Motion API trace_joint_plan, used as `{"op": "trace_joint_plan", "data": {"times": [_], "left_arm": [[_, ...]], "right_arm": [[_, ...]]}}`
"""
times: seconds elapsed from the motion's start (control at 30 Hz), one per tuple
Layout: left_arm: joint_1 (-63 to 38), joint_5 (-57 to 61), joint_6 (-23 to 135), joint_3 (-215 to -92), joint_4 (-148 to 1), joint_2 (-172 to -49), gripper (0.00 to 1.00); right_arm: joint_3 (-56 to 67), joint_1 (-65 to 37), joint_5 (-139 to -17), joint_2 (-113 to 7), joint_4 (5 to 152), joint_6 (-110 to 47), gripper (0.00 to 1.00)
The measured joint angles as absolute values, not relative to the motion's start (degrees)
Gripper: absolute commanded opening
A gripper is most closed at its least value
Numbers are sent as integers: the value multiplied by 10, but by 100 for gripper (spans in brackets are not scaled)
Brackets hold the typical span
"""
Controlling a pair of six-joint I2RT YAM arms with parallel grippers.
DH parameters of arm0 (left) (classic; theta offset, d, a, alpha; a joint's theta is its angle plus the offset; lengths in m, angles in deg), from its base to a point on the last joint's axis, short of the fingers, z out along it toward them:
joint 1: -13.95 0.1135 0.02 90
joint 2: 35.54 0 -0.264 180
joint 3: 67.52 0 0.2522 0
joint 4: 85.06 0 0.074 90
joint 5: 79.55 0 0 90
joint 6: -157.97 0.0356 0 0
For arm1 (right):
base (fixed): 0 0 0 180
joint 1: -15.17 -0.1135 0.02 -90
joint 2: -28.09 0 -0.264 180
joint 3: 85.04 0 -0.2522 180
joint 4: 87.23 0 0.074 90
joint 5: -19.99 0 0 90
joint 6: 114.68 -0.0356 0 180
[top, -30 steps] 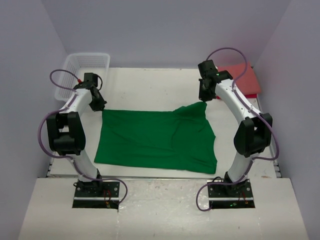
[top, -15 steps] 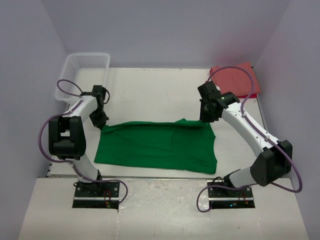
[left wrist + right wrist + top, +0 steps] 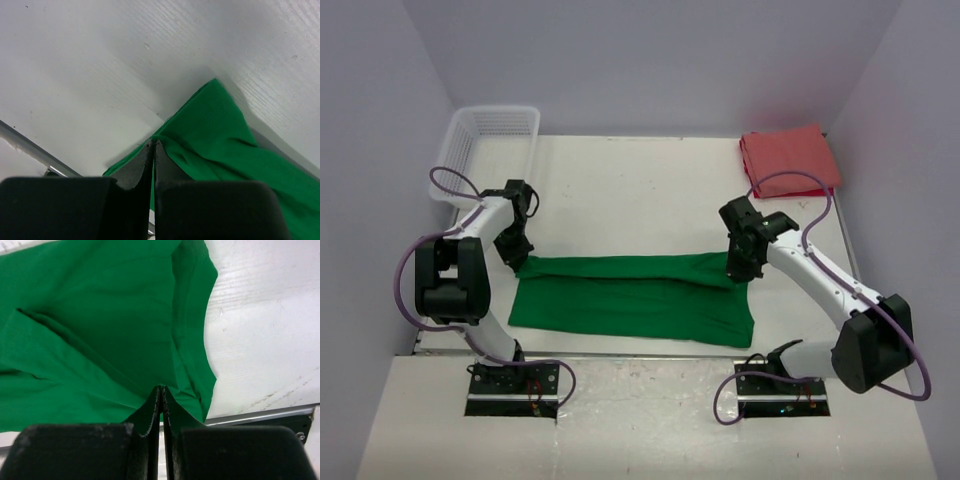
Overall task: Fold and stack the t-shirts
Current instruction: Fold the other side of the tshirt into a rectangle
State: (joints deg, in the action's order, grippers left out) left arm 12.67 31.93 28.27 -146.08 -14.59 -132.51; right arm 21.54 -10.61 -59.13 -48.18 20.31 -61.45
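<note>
The green t-shirt (image 3: 630, 300) lies on the white table near the front edge, its far edge folded over toward the near edge. My left gripper (image 3: 520, 262) is shut on the shirt's far-left corner (image 3: 200, 130). My right gripper (image 3: 738, 272) is shut on the shirt's far-right corner (image 3: 125, 330). Both hold the cloth low over the table. The salmon-red t-shirt (image 3: 790, 160) lies folded at the far right corner.
A white mesh basket (image 3: 485, 145) stands at the far left corner. The table's front metal edge (image 3: 260, 415) runs just below the shirt. Purple cables loop off both arms.
Both grippers have pulled the green shirt's far edge toward the near edge of the table, folding it over itself. The shirt now looks about half as deep.
</note>
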Motion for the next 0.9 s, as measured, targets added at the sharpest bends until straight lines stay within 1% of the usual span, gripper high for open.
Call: {"op": "trace_joint_plan", "data": {"times": [0.27,0.73,0.77,0.83,0.87,0.9], "left_arm": [[127,324,281,-1458,-145,-1325,0],[127,321,281,-1418,-150,-1341,0],[127,321,281,-1417,-150,-1341,0],[127,321,281,-1417,-150,-1341,2],[127,322,280,-1417,-150,-1340,4],[127,324,280,-1416,-151,-1338,5]], "right_arm": [[239,-109,-593,-468,204,-631,0],[283,-134,-606,-452,208,-653,0],[283,-136,-606,-452,209,-653,6],[283,-137,-606,-452,212,-656,15],[283,-137,-606,-452,212,-656,22],[283,-138,-606,-449,213,-657,26]]}}
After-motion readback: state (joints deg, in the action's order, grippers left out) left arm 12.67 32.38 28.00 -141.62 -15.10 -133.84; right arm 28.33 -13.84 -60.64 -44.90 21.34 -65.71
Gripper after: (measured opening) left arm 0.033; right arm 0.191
